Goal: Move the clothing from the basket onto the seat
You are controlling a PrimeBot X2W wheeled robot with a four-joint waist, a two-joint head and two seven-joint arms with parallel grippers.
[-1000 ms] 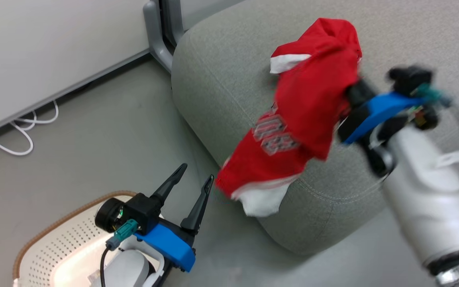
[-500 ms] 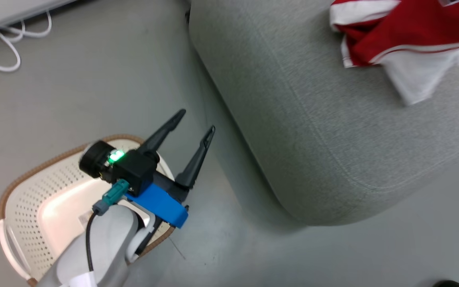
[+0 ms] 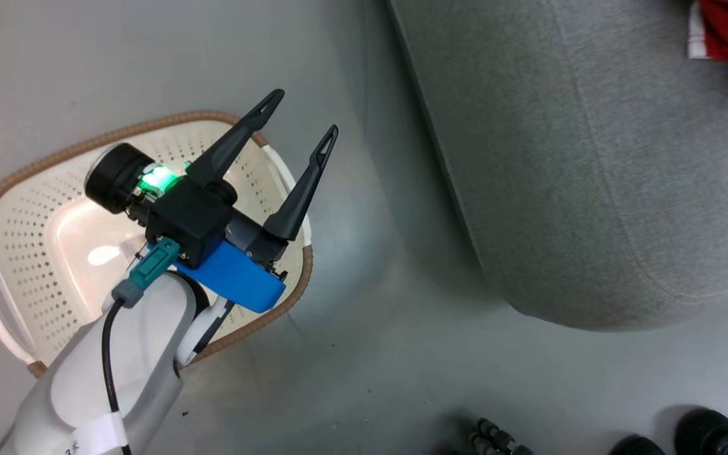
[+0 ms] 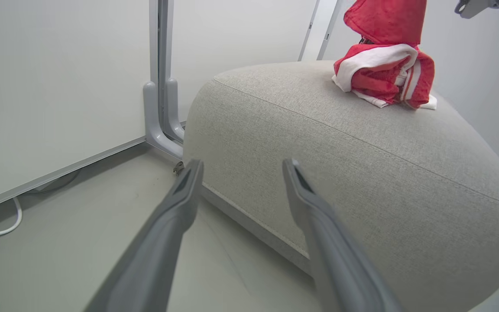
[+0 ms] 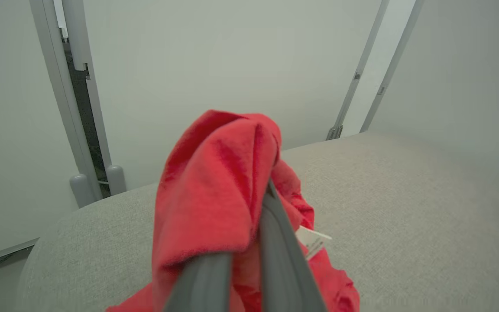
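imo the right gripper point(image 5: 263, 193) is pinching the clothing point(image 5: 215, 173) tight, lower folds heaped on the seat point(image 5: 405, 195) under its jaws, the left gripper point(image 3: 304, 112) is spread wide above the basket point(image 3: 35, 165), so cloth hooded over one finger could snag on release.

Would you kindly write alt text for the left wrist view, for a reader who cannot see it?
Bunched red clothing with white bands sits on top of a grey seat, its upper part extending out of frame. The left gripper, fingers spread open, points toward the seat's near edge above a floor.
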